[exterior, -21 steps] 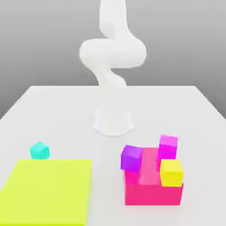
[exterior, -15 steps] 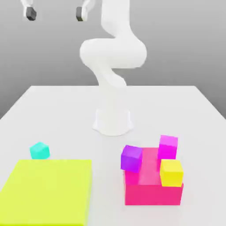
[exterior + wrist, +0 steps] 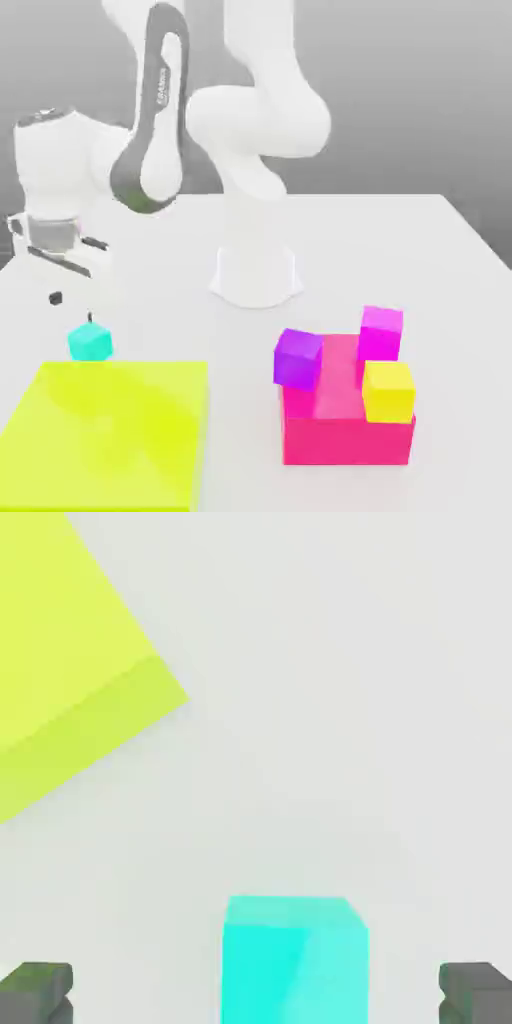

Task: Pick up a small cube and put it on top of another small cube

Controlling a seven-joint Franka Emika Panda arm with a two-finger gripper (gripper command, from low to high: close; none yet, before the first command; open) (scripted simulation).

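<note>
**End effector spread wide above the cyan cube**

Inspection runs from the exterior view's left to its right. My end effector (image 3: pixel 72 308) hangs at the far left over the counter (image 3: pixel 440 260), pointing down, its fingers (image 3: pixel 36 992) standing wide apart and clamped on nothing. The small cyan cube (image 3: pixel 89 341) sits directly below it on the counter, untouched; in the hand view the cube (image 3: pixel 295 957) lies between the two fingertips with clear space on either side. Just beside the cube, toward the camera, lies a large flat yellow-green block (image 3: pixel 110 430), its top bare. My white arm base (image 3: pixel 257 275) stands mid-counter, well apart from both. To the right is a pink block (image 3: pixel 345 435) with a flat top. A purple cube (image 3: pixel 298 357) rests tilted at its left upper edge, a magenta cube (image 3: pixel 381 332) sits at its far right corner, and a yellow cube (image 3: pixel 388 390) sits at its near right corner.
</note>
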